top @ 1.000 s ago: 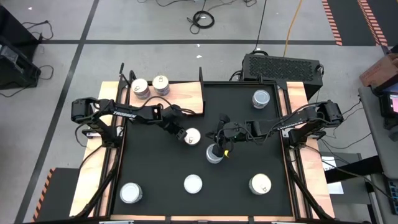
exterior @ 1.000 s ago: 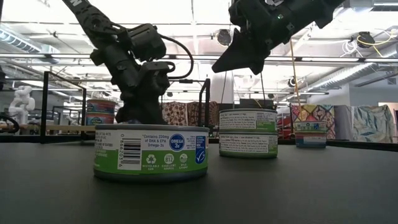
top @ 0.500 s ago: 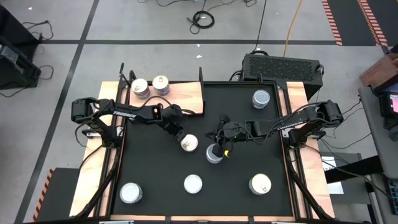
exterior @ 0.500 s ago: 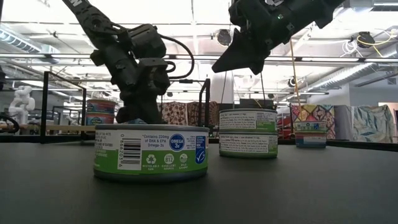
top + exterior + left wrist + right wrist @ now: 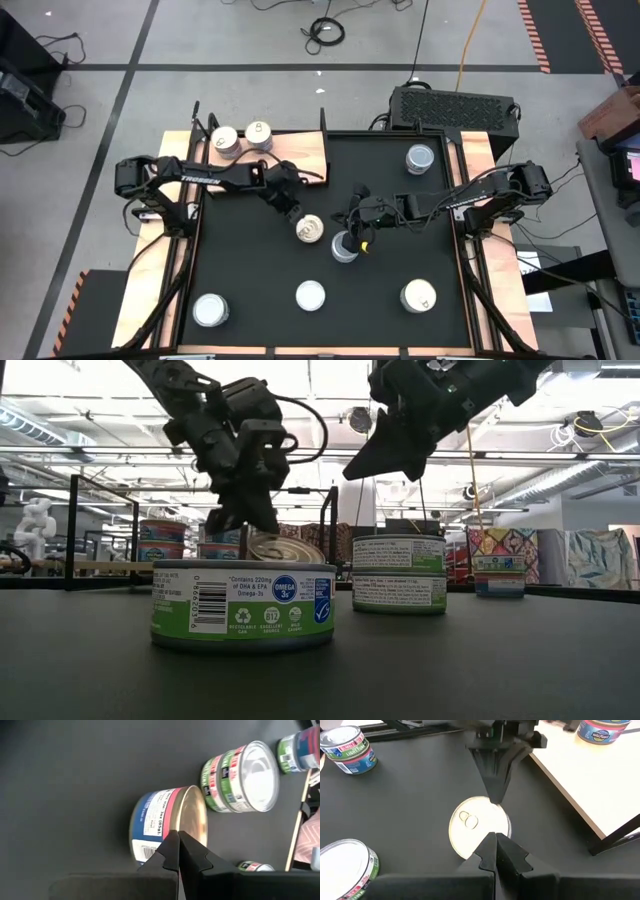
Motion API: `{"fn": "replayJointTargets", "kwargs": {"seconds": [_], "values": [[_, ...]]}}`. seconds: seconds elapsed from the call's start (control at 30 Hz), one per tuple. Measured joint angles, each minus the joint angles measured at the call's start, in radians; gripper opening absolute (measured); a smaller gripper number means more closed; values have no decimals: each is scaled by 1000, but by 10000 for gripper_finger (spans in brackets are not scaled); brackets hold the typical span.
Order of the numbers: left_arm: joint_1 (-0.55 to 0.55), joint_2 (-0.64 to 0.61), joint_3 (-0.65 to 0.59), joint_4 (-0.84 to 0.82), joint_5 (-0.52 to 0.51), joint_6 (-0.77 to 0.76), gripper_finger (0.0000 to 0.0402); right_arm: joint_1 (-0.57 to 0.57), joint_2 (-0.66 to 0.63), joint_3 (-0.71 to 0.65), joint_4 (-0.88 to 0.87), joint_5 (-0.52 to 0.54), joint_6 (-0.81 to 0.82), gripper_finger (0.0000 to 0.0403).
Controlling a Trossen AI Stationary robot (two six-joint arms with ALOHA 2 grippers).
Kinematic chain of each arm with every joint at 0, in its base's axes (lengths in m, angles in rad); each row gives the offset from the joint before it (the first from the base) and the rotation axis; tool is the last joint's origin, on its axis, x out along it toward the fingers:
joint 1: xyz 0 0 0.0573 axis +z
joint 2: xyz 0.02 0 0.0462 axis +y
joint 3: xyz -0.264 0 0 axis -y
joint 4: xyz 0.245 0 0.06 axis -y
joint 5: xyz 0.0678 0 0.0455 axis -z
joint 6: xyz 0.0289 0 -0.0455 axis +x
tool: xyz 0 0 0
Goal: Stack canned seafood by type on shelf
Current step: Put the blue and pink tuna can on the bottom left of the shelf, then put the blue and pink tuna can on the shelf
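Eight tin tops show from above. Two tins [image 5: 228,141] sit side by side on the board [image 5: 300,153] at the upper left of the high view. A stack of two tins stands on the mat [image 5: 400,260] at the upper right. Three more line the bottom of that frame: one at the left [image 5: 210,310], one in the centre [image 5: 311,295] and one at the right [image 5: 418,295].

Near the frame's middle lies the gold tin [image 5: 311,229]. Just right of it and slightly lower is the stack [image 5: 344,246] of two green-labelled tins with a pale top.

The left gripper [image 5: 293,212] reaches in from the left. Its fingers are pressed together and their tips rest against the gold tin's upper-left rim. I cannot tell whether they pinch that rim. In the low view the gold tin [image 5: 285,548] looks tilted, its top turned towards the camera, behind the near green-labelled tin [image 5: 243,605] at centre. In the left wrist view the closed tips [image 5: 176,834] overlap the blue-and-pink label of the gold tin [image 5: 167,825], with the stack [image 5: 240,777] just beyond.

The right gripper [image 5: 355,228] comes in from the right, fingers also pressed together and holding nothing. It hangs above the stack [image 5: 399,575], clear of it, at centre right in the low view. Its wrist view looks past its tips [image 5: 495,837] at the gold tin [image 5: 479,825].
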Motion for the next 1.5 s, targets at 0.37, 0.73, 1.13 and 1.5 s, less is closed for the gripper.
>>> {"fn": "replayJointTargets", "kwargs": {"seconds": [0.37, 0.73, 1.13, 1.5], "values": [[1, 0, 10, -90, -118, 67, 1, 0, 0, 0, -5, 0, 2, 0], [-9, -10, 30, -98, -136, 56, 108, 0, 0, 0, -4, 0, 4, 0], [-35, 90, 30, -99, -100, 42, 154, 0, 0, 0, -6, -1, 8, 0], [-35, 105, 30, -97, -47, 48, 154, 0, 0, 0, -7, -1, 5, 0]]}}
